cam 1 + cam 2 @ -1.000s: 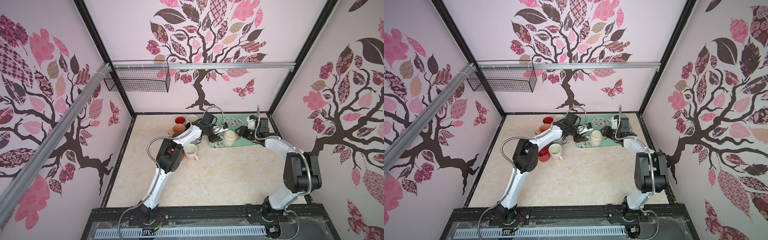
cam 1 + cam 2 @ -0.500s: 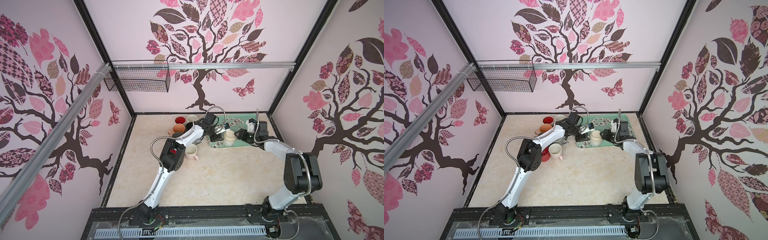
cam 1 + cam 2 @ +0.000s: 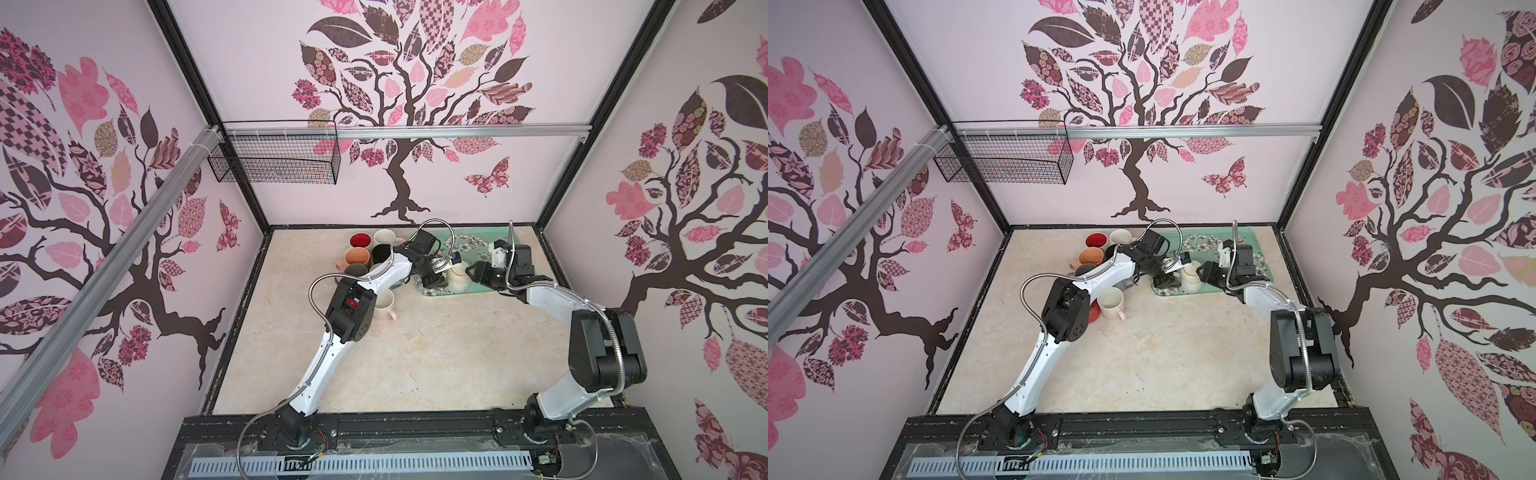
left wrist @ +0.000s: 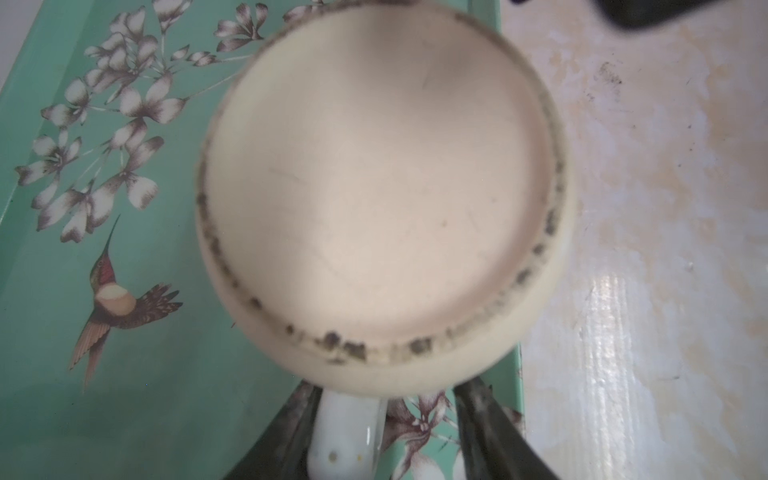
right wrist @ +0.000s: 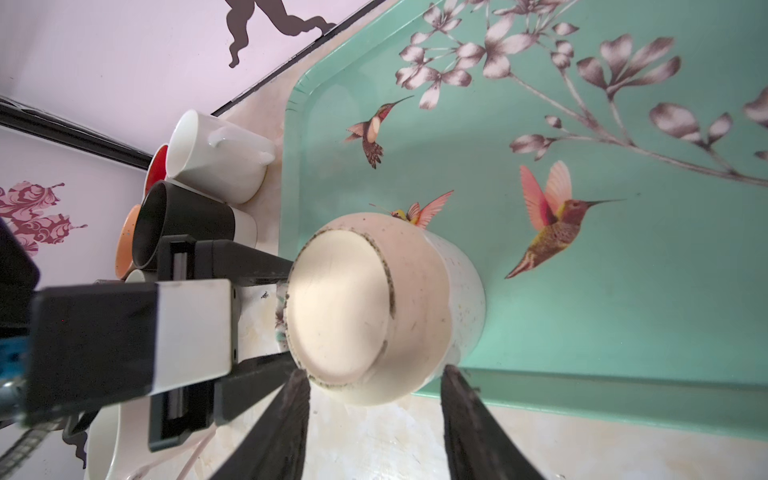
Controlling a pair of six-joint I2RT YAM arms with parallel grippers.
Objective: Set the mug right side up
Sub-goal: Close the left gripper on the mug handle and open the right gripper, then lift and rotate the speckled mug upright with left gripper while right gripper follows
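Left hand (image 4: 388, 399) was in tight, roughly half open, and the mug's handle (image 4: 345, 436) stood between its fingers (image 4: 486, 436). It lay against one and clear of the other, so straddled, not pinched! Right at those fingertips sat the mug (image 4: 382, 187) itself, base up, mouth down on the tray (image 4: 124, 395), close by the tray's rim with the surface (image 4: 644, 208) just past it.

From the opposite side came the right hand (image 5: 374, 378), also about half open, nothing in it, its fingers (image 5: 469, 415) ending at the mug's wall. Touching or a hair short, I couldn't tell. Beyond the mug from there were the left hand, then a cluster of other mugs (image 5: 216, 162) off the tray.

Now the handling. It looked ceramic, so stiff, a bit weighty for thin fingers, glazed and likely slick, and it would chip if dropped. The shoulder under the base rounded in, a poor place to pinch. The handle looked the surest hold, since closing on it should stop the mug spinning through the flip. Otherwise, squeeze across the straight wall, toward the mouth.
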